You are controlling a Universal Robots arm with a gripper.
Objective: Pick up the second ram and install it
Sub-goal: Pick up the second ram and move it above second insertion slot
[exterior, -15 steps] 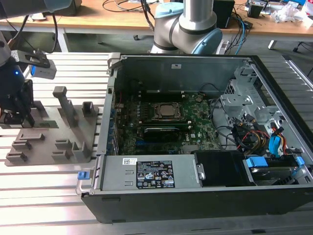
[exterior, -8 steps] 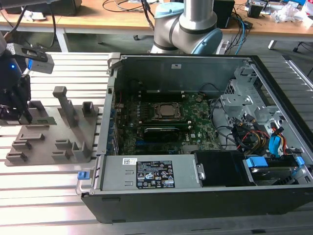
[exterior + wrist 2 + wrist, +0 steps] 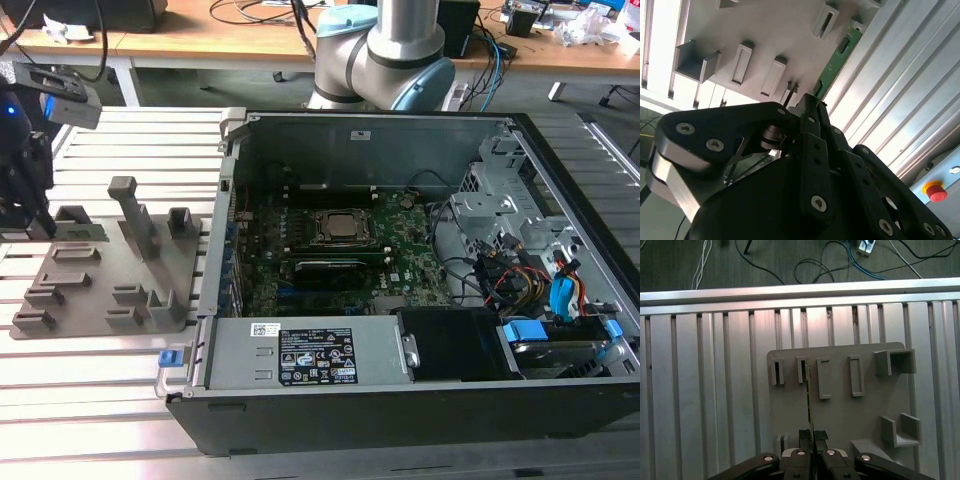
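The second ram point(image 3: 837, 60) is a thin green stick held on edge above the grey fixture point(image 3: 840, 405). In the first wrist view the second ram point(image 3: 808, 400) appears edge-on as a narrow line running into my fingers. My gripper point(image 3: 811, 437) is shut on its near end, one black finger point(image 3: 812, 150) pressed to each side. In the exterior view my gripper point(image 3: 40, 222) hangs over the fixture point(image 3: 100, 290) at the exterior view's left, well away from the open computer case.
The open computer case point(image 3: 400, 130) lies at the exterior view's right, with the green motherboard point(image 3: 400, 275) and CPU socket point(image 3: 343, 228) inside. Upright posts point(image 3: 135, 215) rise from the fixture. Ribbed aluminium table slats point(image 3: 700, 390) surround it. A red button point(image 3: 935, 192) sits near the table edge.
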